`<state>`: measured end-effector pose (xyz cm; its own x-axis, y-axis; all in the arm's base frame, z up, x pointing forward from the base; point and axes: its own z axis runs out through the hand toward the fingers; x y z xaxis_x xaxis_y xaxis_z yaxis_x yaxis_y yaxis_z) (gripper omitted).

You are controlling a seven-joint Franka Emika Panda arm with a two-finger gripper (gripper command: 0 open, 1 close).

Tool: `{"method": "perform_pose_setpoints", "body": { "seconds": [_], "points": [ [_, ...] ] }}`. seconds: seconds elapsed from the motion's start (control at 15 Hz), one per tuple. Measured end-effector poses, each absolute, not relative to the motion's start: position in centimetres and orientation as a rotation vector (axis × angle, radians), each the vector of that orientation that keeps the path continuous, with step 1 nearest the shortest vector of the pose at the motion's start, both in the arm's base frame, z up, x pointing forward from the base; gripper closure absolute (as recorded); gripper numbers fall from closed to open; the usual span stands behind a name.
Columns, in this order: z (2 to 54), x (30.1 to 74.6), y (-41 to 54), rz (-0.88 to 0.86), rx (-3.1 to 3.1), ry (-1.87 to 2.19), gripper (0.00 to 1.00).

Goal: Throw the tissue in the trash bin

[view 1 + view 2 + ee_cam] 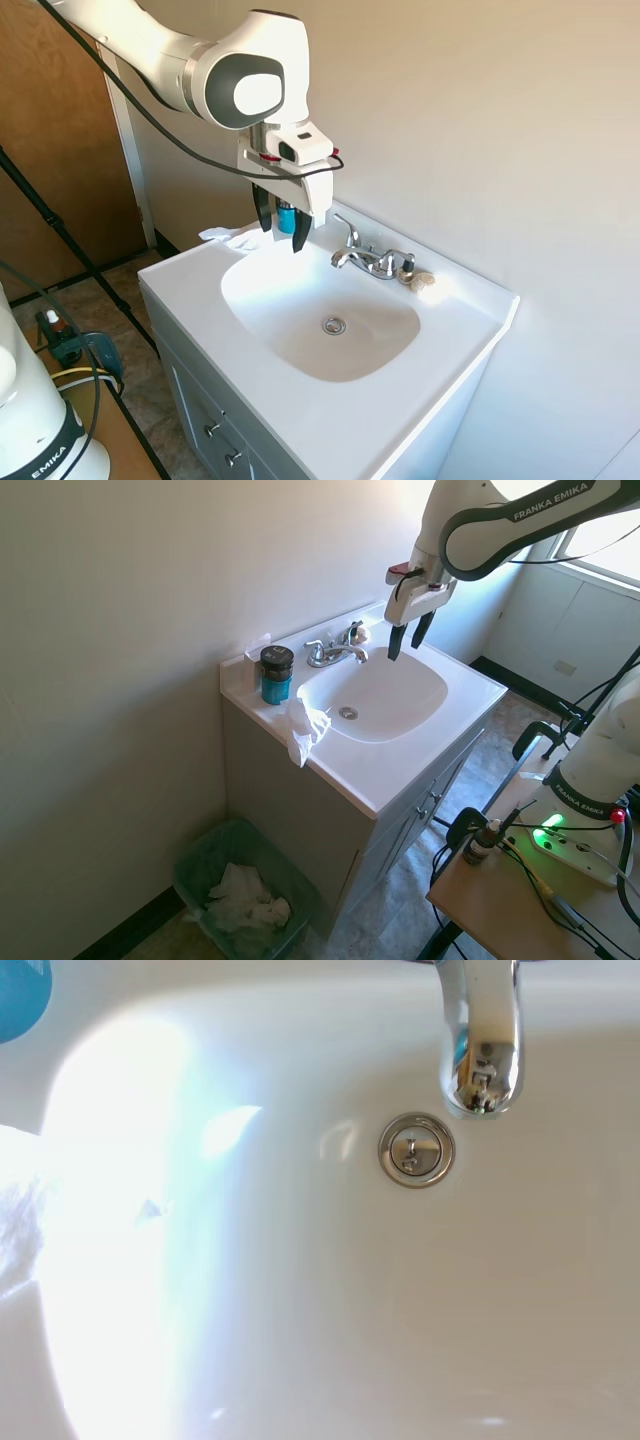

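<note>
Open gripper [284, 232] up above the sink [400, 400], fingers apart, holding nothing.

Pointing straight down from the white arm [520, 520], marked "FRANKA EMIKA". Beside it, the tissue [304, 730], draped over the sink's edge near a blue jar [276, 675] with a dark lid. Shiny faucet [368, 258] at the back. Down on the floor, a green trash bin [200, 865] with white paper inside.
</note>
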<state>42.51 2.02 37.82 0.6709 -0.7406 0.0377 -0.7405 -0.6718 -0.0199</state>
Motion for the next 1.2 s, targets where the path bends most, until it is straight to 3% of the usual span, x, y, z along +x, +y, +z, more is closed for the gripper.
{"method": "perform_pose_setpoints", "body": {
  "seconds": [0.27,0.6,1.2],
  "points": [
    [38.1,42.6,4.0,-0.077,-2.871,1.226,0.0],
    [38.9,41.8,14.8,-0.17,-2.836,1.183,0.0],
    [30.7,47.0,25.3,-0.153,-2.844,1.328,0.0]
  ]
}}
